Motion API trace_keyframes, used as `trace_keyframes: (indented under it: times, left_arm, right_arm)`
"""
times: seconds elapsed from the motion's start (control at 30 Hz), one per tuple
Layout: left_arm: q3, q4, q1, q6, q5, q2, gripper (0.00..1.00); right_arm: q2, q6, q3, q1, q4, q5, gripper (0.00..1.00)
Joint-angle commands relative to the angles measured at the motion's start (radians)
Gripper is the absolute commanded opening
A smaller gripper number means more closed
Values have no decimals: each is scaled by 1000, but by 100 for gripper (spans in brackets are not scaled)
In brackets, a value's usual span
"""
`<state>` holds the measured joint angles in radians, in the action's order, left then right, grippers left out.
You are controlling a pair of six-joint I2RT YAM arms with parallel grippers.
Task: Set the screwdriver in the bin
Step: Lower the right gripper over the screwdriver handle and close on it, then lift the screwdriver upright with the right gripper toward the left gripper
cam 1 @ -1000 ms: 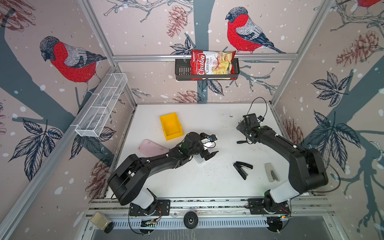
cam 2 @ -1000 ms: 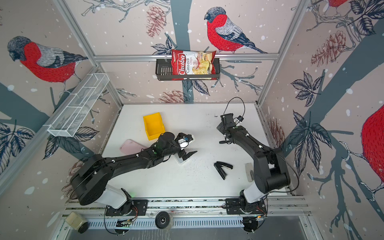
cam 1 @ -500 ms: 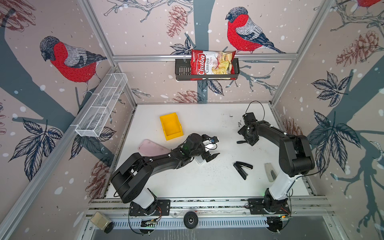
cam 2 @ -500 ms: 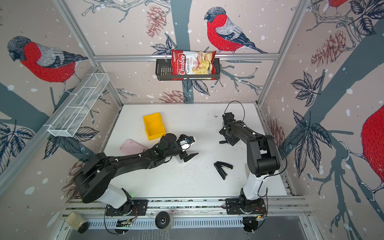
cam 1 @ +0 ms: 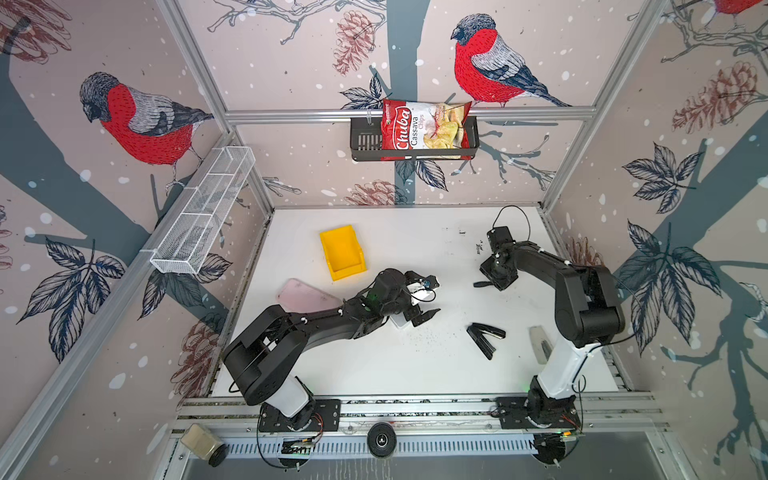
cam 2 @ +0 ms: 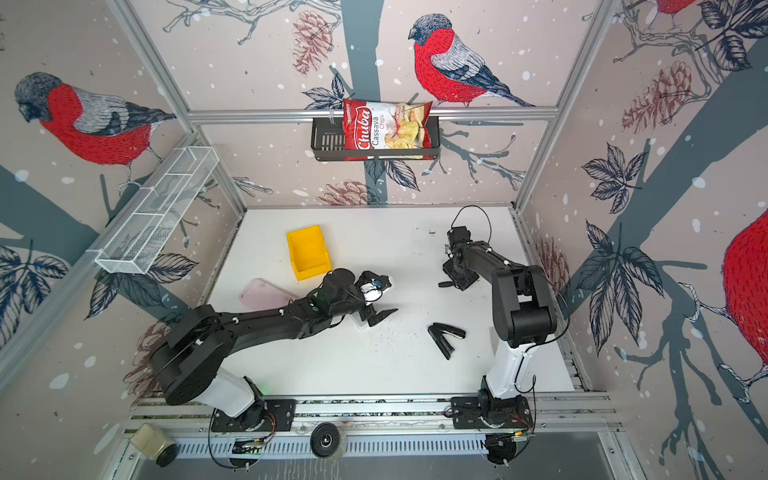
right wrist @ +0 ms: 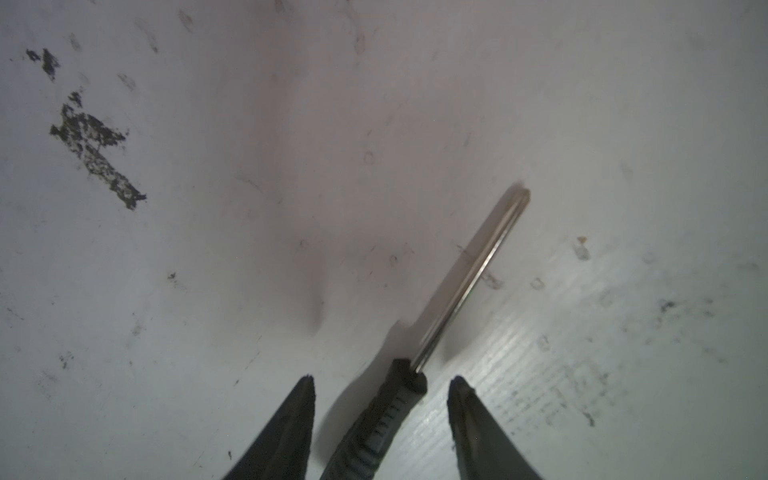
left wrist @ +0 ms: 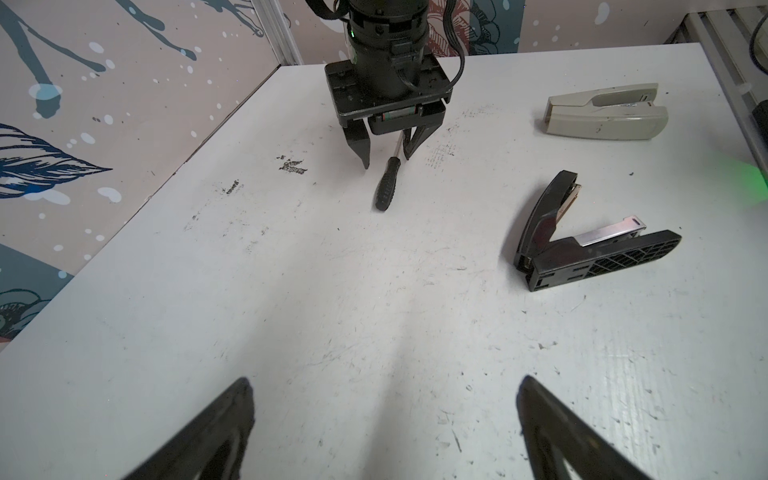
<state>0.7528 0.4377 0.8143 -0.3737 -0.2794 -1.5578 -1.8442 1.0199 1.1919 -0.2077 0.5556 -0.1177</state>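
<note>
The screwdriver (cam 1: 482, 284) (cam 2: 446, 284) lies flat on the white table, right of centre, with its black handle (left wrist: 386, 189) toward the middle. My right gripper (cam 1: 494, 281) (left wrist: 386, 160) points down over it. Its jaws straddle the front of the handle (right wrist: 390, 411) near the grey shaft (right wrist: 469, 274), with a gap on each side. The yellow bin (cam 1: 341, 251) (cam 2: 308, 251) stands empty at the back left. My left gripper (cam 1: 432, 299) (left wrist: 385, 381) hovers wide open near the table's middle, holding nothing.
A black stapler (cam 1: 484, 336) (left wrist: 582, 241) lies splayed open at the front right, a beige stapler (cam 1: 539, 344) beyond it by the right arm's base. A pink flat object (cam 1: 305, 297) lies left. A wire tray (cam 1: 203, 212) and a chips basket (cam 1: 415, 133) hang on the walls.
My right gripper's jaws have narrowed around the screwdriver's handle and the right arm's elbow has swung in and up. The left arm has hardly moved.
</note>
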Motion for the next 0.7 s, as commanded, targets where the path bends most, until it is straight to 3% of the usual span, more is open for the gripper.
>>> trace_keyframes:
  times: [0.0, 0.27, 0.47, 0.67]
  left_arm:
    - [5, 12, 3, -8, 26, -6, 97]
    - [14, 26, 9, -16, 36, -25, 97]
    - [29, 24, 13, -4, 59, -36, 97]
    - [32, 20, 14, 9, 66, -35, 97]
  right_arm:
    - [-15, 6, 11, 2, 29, 13, 51]
    - [-45, -3, 20, 4, 45, 15, 42]
    - [-47, -3, 11, 5, 35, 21, 28]
    - [-44, -3, -6, 12, 26, 27, 20]
